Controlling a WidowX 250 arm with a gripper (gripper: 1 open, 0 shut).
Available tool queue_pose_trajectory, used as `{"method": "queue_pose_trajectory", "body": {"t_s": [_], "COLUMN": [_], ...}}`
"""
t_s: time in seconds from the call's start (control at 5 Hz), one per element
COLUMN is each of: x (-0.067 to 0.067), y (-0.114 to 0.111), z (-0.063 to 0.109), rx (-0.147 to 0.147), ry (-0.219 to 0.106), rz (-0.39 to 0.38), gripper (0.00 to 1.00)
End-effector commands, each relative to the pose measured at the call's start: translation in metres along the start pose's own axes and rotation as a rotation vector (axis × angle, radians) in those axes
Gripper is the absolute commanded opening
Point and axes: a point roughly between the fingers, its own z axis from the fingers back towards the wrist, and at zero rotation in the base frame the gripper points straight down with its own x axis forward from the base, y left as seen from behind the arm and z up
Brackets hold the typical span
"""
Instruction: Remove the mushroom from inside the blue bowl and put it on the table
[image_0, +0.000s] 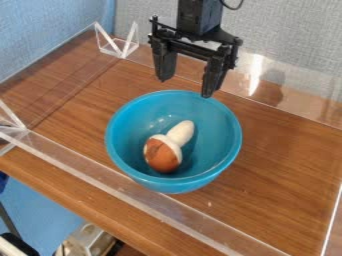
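Nearest your camera runs the clear wall (160, 205) along the front edge of the tabletop (287, 170), a brown wood-grain surface with more clear walls at the left and back. Just behind that front wall you see the blue bowl (214, 125) — round, deep and glossy, sitting upright near the middle of the tabletop. Inside it lies the mushroom (167, 147), tipped on its side: the orange-brown cap rests low toward the front left of the bowl's floor, while the cream stem points up and to the right. Beyond the bowl's far rim hangs your gripper (189, 72), black, pointing straight down, its jaws spread wide with nothing between them. It is clear of the bowl and touches neither the rim nor the mushroom. Behind the left wall you can make out a blue textured backdrop (54, 25).
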Motion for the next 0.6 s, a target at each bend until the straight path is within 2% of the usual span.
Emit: {"method": "queue_pose_trajectory", "body": {"t_s": [0.0, 0.4], "x": [-0.007, -0.018], "y": [0.003, 0.009], "z": [-0.016, -0.051], "rx": [0.011, 0.028], "ry": [0.022, 0.062], "rz": [-0.022, -0.06], "gripper": [1.0, 1.0]}}
